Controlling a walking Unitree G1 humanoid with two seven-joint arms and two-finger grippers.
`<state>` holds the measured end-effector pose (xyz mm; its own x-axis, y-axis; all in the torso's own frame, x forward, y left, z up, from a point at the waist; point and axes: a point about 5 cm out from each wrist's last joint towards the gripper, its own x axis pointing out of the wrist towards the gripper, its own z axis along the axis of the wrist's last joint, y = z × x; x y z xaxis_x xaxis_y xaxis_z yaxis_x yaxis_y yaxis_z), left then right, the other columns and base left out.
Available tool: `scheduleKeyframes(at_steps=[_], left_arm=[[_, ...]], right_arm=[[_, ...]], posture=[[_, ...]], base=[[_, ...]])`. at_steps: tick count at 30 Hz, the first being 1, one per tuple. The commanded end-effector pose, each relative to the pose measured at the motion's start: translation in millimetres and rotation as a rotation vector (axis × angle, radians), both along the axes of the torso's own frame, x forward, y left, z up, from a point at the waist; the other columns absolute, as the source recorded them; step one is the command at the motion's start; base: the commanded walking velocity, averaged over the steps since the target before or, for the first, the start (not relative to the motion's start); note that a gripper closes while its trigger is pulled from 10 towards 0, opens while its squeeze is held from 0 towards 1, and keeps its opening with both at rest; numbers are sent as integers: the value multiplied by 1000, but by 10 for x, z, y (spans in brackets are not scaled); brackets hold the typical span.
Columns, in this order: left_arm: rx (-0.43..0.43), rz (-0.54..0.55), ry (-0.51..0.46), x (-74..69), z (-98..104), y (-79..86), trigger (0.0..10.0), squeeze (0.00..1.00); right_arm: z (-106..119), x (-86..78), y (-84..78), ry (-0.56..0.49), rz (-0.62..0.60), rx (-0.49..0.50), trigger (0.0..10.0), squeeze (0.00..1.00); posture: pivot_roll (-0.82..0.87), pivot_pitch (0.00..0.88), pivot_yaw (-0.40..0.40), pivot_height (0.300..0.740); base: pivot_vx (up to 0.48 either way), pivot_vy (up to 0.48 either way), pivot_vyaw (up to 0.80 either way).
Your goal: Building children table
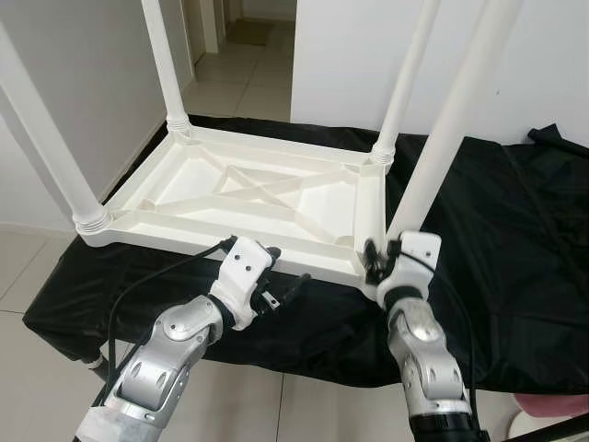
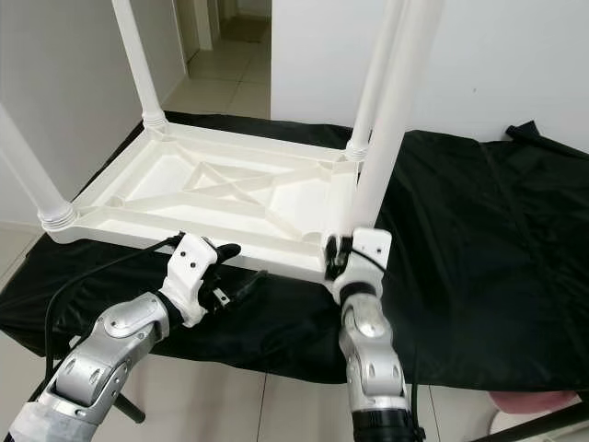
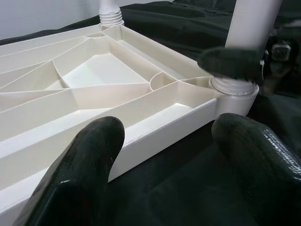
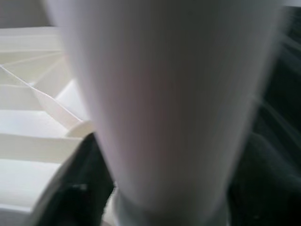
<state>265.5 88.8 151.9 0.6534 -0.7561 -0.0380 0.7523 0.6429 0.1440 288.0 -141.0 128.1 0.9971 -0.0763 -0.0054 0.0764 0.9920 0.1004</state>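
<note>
A: Head views first. Where is the table?

B: The white table top (image 1: 248, 198) lies upside down on a black cloth (image 1: 515, 239), ribs showing, with all four legs standing up. The near right leg (image 1: 451, 120) rises from the corner at about five o'clock of the top and leans toward one o'clock as it climbs.

A: And the arms?

B: The right gripper (image 1: 379, 261) sits at the foot of that leg, right at its socket, with a black finger on either side. The left gripper (image 1: 281, 293) hangs just beside the near long edge, at roughly six o'clock of the top, with nothing in it.

A: The left wrist view?

B: Its two black fingers (image 3: 89, 155) are spread wide, with only cloth and the table's rim between them. Across the frame stands the near right leg, threaded collar seated in its corner socket, with a dark finger of the other gripper against it.

A: The right wrist view?

B: The leg (image 4: 174, 103) is blurred and very close. Dark fingers (image 4: 80, 188) flank it low down, so I judge the jaws closed around it.

A: What does the next move hinge on?

B: The leg's long axis runs near vertical, straight up from the jaws, so any tightening would be a twist about that axis. The right arm is clearly the nearer one, already on it.
</note>
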Motion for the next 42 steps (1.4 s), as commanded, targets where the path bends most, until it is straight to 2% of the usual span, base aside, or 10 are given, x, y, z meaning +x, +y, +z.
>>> scheduleKeyframes(at_steps=[1,9,10,13,14,32,33,34,35,42], left_arm=[[16,-8,12,-12,-35,-1,10000,0],[15,-9,15,-19,-41,-4,10000,0],[15,-11,16,-19,-41,-4,10000,0],[15,-12,16,-19,-42,-3,10000,0],[16,-14,17,-20,-43,-3,10000,0],[23,-48,22,-20,-50,-41,10000,0],[22,-45,22,-22,-54,-43,10000,0],[22,-45,22,-22,-54,-43,10000,0],[19,-40,20,-23,-50,-44,10000,0],[14,-11,12,-16,-34,-13,10000,0]], right_arm=[[9,-1,13,-5,12,12,10000,1000],[-2,-44,-98,-19,37,-37,10000,1000],[2,-49,-102,-27,69,-38,10000,90],[5,-53,-105,-32,92,-38,10000,90],[16,-60,-107,-47,130,-43,10000,0],[73,102,-266,-97,539,-250,10000,0],[50,117,-266,-90,554,-253,4314,0],[50,117,-266,-90,554,-253,4314,0],[22,130,-264,-81,565,-255,0,0],[-38,164,-277,-65,583,-250,0,0]], posture=[[76,0,-6,740],[67,4,-1,740],[63,7,2,740],[63,7,2,740],[58,8,9,740],[45,19,14,740],[52,16,6,740],[52,16,6,740],[58,13,2,740],[69,18,-2,740]], base=[[0,0,0],[0,0,0],[0,0,0],[0,0,0],[0,0,0],[0,0,0],[0,0,0],[0,0,0],[0,0,0],[0,0,0]])
